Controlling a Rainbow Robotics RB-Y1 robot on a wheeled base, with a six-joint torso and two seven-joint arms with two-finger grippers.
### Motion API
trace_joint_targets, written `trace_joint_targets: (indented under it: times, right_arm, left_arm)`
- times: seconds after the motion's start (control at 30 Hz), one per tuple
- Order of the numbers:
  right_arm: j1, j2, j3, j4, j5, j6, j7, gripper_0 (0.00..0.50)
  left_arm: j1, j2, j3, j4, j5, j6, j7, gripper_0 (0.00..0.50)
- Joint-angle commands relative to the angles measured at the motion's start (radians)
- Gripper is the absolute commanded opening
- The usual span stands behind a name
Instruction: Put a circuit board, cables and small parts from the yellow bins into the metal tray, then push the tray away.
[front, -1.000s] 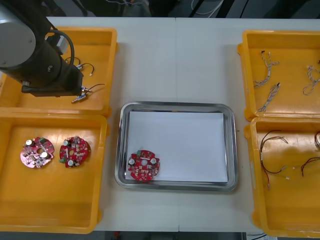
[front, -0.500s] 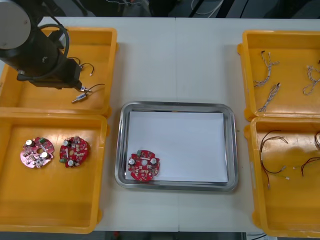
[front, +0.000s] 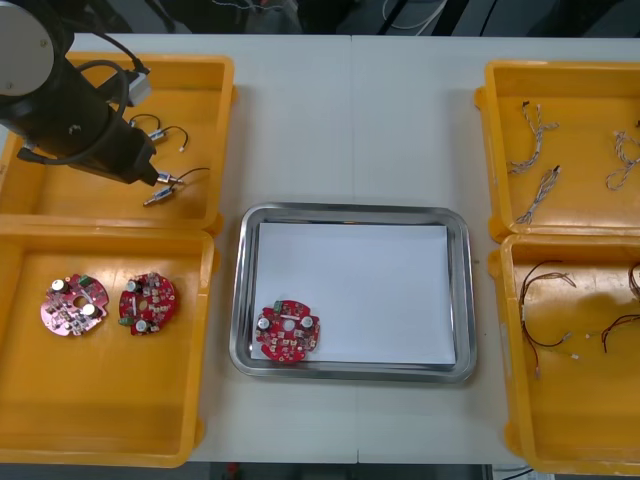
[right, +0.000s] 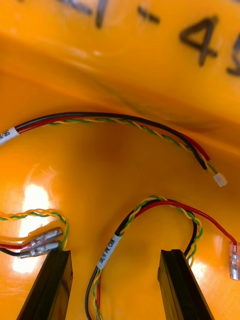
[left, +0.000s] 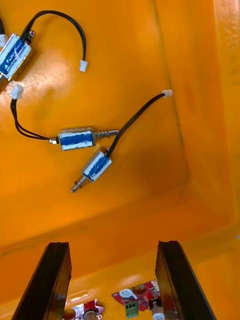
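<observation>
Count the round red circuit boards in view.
3 circuit boards: two side by side in the near left yellow bin, one in the metal tray's near left corner.

Left arm: observed at the far left of the front view, entering from the upper-left corner. Its dark, bulky wrist section was angled downward and toward the right.

Left gripper: pointed downward with the jaws open. The black left fingers stood well apart, one a little in from each side, and were in contact with nothing.

Right gripper: also pointed downward, held low, with the jaws open. The black right fingers were parted wide and were not closed on anything.

On each gripper the two fingers appeared straight, roughly parallel and level at the tips.
</observation>
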Motion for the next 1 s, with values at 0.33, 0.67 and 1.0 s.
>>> trace_joint_targets:
  times: [0.33, 0.67, 1.0]
  right_arm:
    - [-0.015, 0.013, 0.029, 0.022, -0.013, -0.021, -0.083, 0.5]
    - [-0.001, 0.016, 0.029, 0.022, -0.018, -0.033, -0.083, 0.318]
    - [0.028, 0.016, 0.037, 0.022, -0.035, -0.084, -0.081, 0.225]
  left_arm:
    - [-0.048, 0.002, 0.008, 0.099, -0.01, -0.106, -0.279, 0.5]
    - [-0.053, -0.041, -0.035, 0.151, -0.062, -0.173, -0.274, 0.5]
    - [-0.07, -0.093, -0.063, 0.208, -0.108, -0.199, -0.253, 0.5]
